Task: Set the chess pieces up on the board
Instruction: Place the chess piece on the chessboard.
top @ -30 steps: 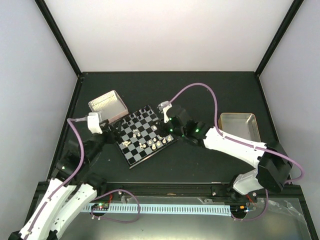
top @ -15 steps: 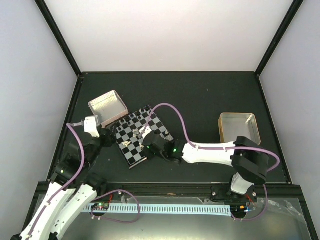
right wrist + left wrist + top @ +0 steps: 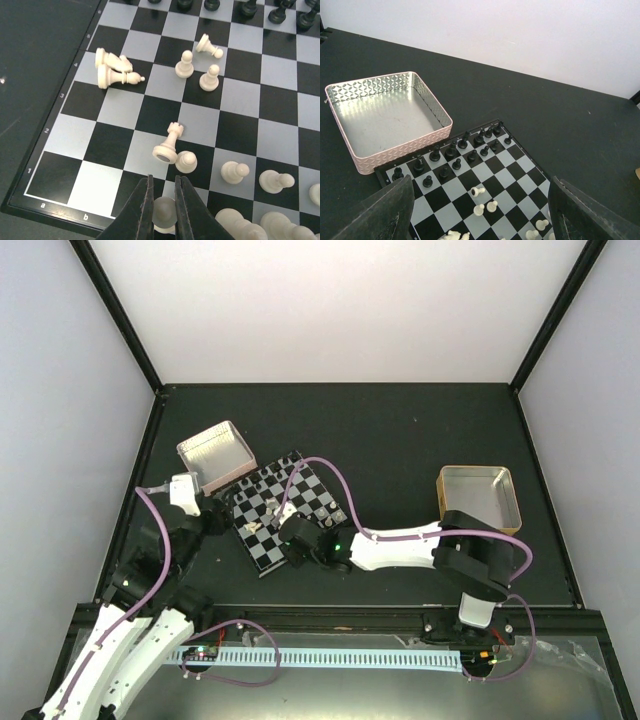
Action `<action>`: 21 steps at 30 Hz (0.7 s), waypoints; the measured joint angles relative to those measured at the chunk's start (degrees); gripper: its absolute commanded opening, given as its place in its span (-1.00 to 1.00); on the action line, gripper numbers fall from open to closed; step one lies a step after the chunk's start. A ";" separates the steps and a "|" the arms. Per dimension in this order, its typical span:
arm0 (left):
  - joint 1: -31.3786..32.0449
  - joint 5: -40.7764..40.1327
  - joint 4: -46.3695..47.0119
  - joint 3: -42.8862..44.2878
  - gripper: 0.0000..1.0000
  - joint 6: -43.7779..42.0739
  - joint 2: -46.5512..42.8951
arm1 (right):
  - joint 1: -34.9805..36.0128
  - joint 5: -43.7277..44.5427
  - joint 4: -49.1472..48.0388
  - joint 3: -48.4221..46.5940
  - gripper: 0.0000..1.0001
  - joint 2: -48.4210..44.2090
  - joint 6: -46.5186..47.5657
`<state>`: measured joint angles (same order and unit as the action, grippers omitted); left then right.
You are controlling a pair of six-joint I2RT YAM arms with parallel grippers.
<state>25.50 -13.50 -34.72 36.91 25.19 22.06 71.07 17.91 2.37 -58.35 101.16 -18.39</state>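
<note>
- The right gripper [image 3: 163, 179] is low over the near edge of the board [image 3: 90, 185]. Its two fingers [image 3: 137, 212] are drawn together on a round-headed piece [image 3: 164, 214], cream-white and a little blurred (I cannot tell if its foot touches the board).
- Just beyond the fingertips a cream-white rook [image 3: 168, 145] lies tipped over, and a pawn [image 3: 186, 161] touches it on the right.
- The other cream-white chess pieces are scattered over the middle and the near side of the board:
  - two upright pawns [image 3: 184, 64] stand in the middle, with a toppled one just behind them;
  - two toppled pieces [image 3: 116, 76] lie close together near the left rim;
  - a crowded group [image 3: 250, 222] sits at the near right corner (partly cut by the picture edge).
- The black pieces [image 3: 455, 155] stand in two rows along the far side of the board, next to the pink-rimmed tray [image 3: 400, 150].
- The left gripper [image 3: 481, 185] hovers by the left side of the board with its fingers [image 3: 387, 212] wide apart, and nothing is between them.
- The board lies turned at an angle on the dark table [image 3: 400, 440]. Its far corner is just beside the pink-rimmed tray, and the gold-rimmed tray [image 3: 478, 470] is well apart to the right.
</note>
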 measured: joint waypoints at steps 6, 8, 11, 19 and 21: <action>0.00 0.00 0.02 -0.39 0.51 0.00 0.02 | 0.00 0.26 -0.26 0.00 -0.85 1.38 -0.17; 0.00 0.00 0.00 -0.52 0.51 0.00 0.02 | 0.00 0.57 -0.42 0.00 -0.84 1.44 -0.35; 0.00 0.00 0.00 -0.55 0.52 0.00 0.04 | 0.00 1.25 -0.74 0.00 -0.81 1.79 -0.81; 0.00 0.02 0.02 -0.57 0.54 0.02 0.22 | 0.00 2.60 -1.11 0.33 -0.72 3.43 -1.68; 0.00 0.00 0.02 -0.59 0.54 0.02 0.44 | 0.00 2.93 -1.14 0.33 -0.65 3.52 -1.86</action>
<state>25.50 -13.50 -34.70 36.32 25.21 22.50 71.07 20.84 1.23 -58.02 104.68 -20.25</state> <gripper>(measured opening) 0.767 0.139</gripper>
